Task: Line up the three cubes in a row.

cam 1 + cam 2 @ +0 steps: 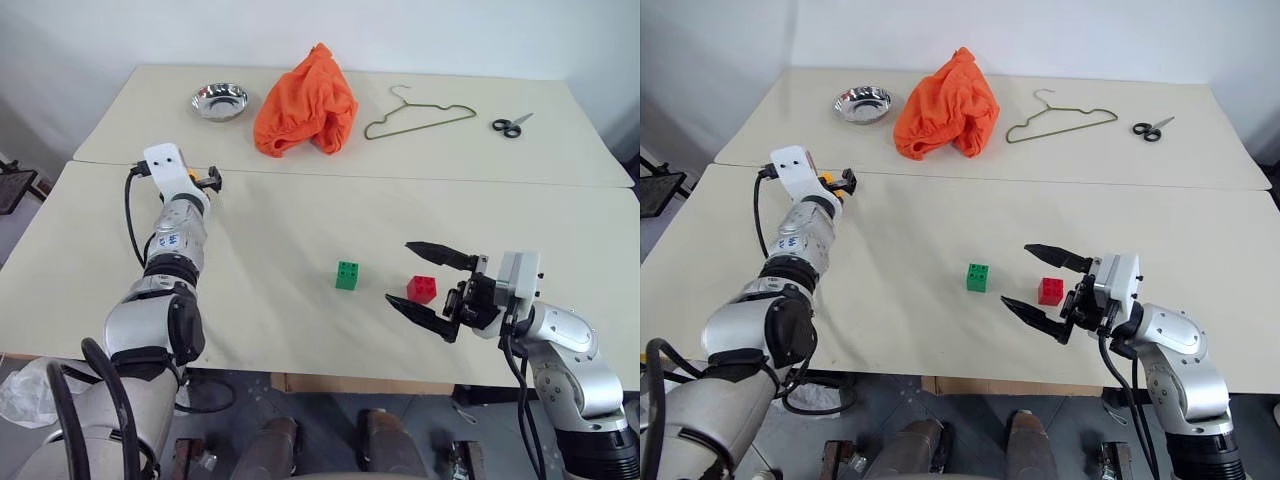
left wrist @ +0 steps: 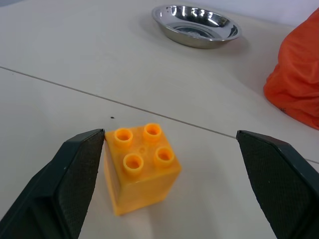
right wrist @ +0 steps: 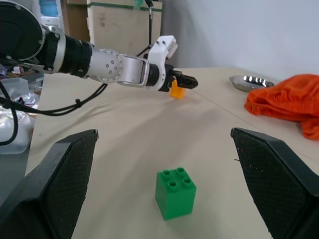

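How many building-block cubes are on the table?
3: green cube mid-table, red cube between the right gripper's fingers, yellow-orange cube between the left gripper's fingers.

Three cubes — green [image 1: 347,275], red [image 1: 422,289], yellow-orange [image 2: 141,168] — one bowl [image 1: 220,101], one hanger [image 1: 417,117].

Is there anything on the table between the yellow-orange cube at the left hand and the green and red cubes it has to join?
Nothing visible. The yellow-orange cube sits between the open left hand fingers, and bare table runs from it to the green cube and red cube.
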